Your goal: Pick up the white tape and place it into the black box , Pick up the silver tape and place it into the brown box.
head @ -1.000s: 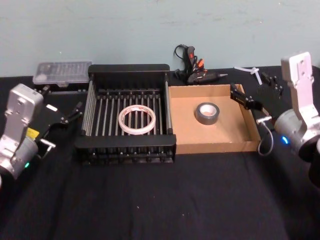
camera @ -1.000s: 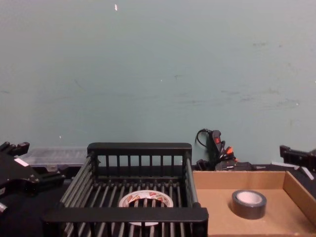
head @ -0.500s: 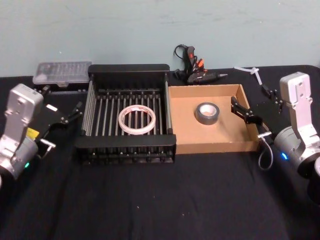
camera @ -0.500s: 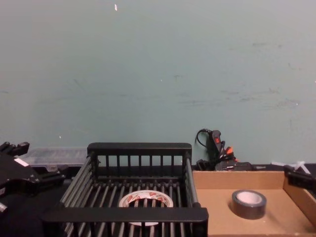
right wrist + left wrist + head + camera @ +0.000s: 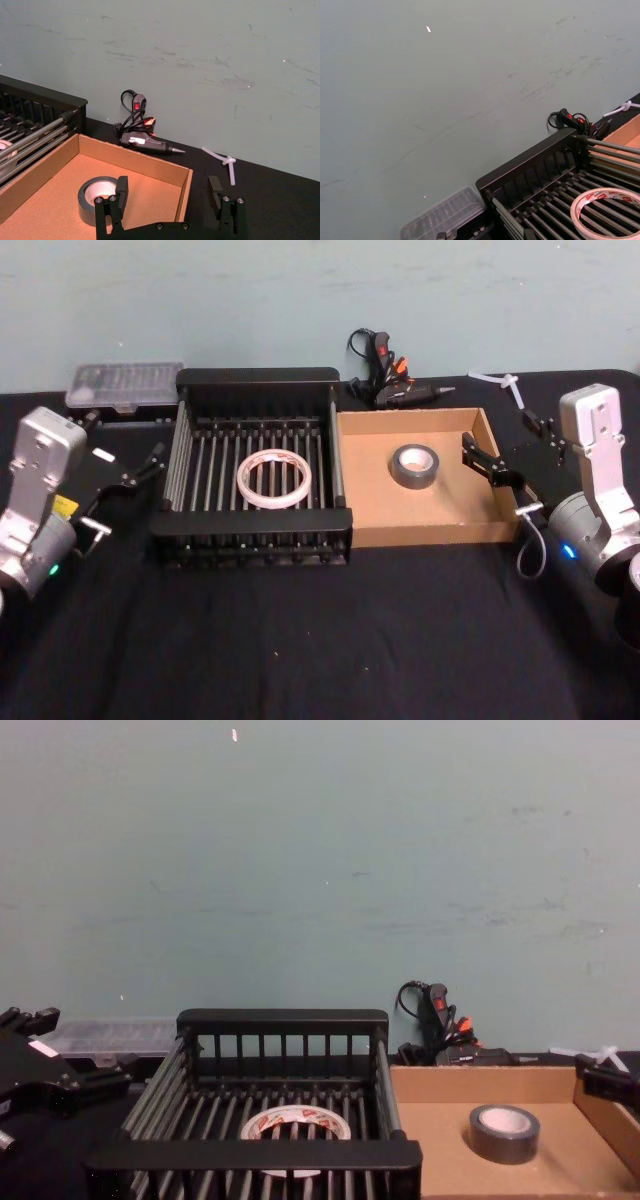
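Two boxes sit side by side on the black tabletop point(image 5: 320, 640), touching along their shared wall: the black box point(image 5: 250, 536) toward 9 o'clock of the pair and the brown box point(image 5: 430, 530) toward 3 o'clock. So the white tape point(image 5: 274, 479) lies flat on the bars inside the black box, roughly in the middle of its floor, and the chest view shows its red printed inner ring just behind the front rim. The silver tape point(image 5: 413, 466) sits flat on the floor of the brown box, a bit toward 12 o'clock from that tray's center. The right hand point(image 5: 518, 445) hovers over the brown box's 3 o'clock wall, with its fingers spread apart and nothing between them; in the right wrist view one finger is on the tray side near the silver tape and the other is outside the cardboard wall. The left hand point(image 5: 140, 468) is parked off the black box's 9 o'clock side, near it but not touching, and it looks spread open and empty too. Back at 12 o'clock against the teal wall there's a glue gun point(image 5: 395, 388) with its cord, a clear plastic case point(image 5: 124, 385) behind the black box's far left corner, and a white glue stick point(image 5: 505, 384) over toward 1 o'clock.
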Controlling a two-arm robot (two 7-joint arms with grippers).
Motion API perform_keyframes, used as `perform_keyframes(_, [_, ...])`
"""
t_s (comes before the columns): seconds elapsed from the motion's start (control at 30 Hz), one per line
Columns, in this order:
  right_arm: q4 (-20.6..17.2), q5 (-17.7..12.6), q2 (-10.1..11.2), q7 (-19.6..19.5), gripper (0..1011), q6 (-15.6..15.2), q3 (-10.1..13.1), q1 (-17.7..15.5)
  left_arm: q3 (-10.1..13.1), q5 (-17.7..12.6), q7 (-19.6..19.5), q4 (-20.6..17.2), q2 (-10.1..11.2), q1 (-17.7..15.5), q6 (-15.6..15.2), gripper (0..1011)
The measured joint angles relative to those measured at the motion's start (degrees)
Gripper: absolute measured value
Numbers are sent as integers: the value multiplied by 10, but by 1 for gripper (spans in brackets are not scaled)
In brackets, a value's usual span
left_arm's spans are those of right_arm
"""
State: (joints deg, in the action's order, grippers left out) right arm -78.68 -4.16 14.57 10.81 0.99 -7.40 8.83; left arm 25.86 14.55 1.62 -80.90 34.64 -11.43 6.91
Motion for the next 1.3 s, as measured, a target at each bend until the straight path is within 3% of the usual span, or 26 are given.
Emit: perform_keyframes(1.3, [-1,-1,0,0,1002,-1,0,0,0,0,0,0,0,0,0,1001])
